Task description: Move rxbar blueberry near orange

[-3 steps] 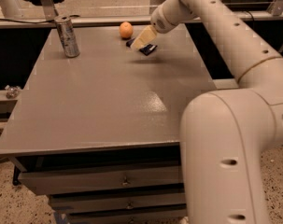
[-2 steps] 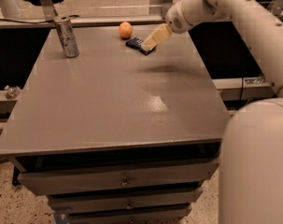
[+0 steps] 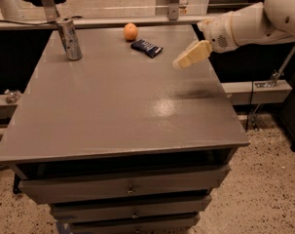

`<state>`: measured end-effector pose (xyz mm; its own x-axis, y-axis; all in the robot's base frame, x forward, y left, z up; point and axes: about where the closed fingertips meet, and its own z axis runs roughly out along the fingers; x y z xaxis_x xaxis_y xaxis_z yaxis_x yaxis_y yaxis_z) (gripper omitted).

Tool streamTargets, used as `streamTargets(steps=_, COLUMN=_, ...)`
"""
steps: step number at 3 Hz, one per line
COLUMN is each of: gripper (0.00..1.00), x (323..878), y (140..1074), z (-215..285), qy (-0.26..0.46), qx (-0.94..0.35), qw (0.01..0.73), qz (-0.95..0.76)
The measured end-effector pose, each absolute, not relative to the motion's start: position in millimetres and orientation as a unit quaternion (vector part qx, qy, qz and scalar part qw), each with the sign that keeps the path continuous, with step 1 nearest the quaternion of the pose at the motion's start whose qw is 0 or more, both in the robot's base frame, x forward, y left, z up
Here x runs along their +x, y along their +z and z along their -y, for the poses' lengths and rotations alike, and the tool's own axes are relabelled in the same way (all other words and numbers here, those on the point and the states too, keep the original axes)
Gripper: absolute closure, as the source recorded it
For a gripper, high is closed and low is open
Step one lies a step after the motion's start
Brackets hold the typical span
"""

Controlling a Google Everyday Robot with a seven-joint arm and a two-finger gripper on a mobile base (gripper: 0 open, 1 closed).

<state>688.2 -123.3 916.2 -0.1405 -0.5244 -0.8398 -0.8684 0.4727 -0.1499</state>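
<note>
The rxbar blueberry (image 3: 147,48), a flat dark-blue wrapper with white lettering, lies on the grey table (image 3: 122,111) near its far edge. The orange (image 3: 130,31) sits just behind and to the left of the bar, a small gap apart. My gripper (image 3: 190,56) hangs above the table's right side, to the right of the bar and clear of it. It is open and holds nothing. The white arm (image 3: 249,26) reaches in from the upper right.
A silver can (image 3: 69,38) stands upright at the table's far left. A rail (image 3: 137,21) runs behind the far edge. Drawers (image 3: 130,189) sit below the front edge. The speckled floor (image 3: 273,179) lies to the right.
The gripper moved away from the bar, which lies on the table by the orange. The gripper has drawn back to the right and nearer the camera.
</note>
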Motion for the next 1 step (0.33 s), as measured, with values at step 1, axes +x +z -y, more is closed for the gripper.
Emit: streamTargets(steps=1, gripper=0.0, x=684.1, y=914.8, z=132.5, qy=0.187, qx=-0.478, qw=0.453, qz=-0.728)
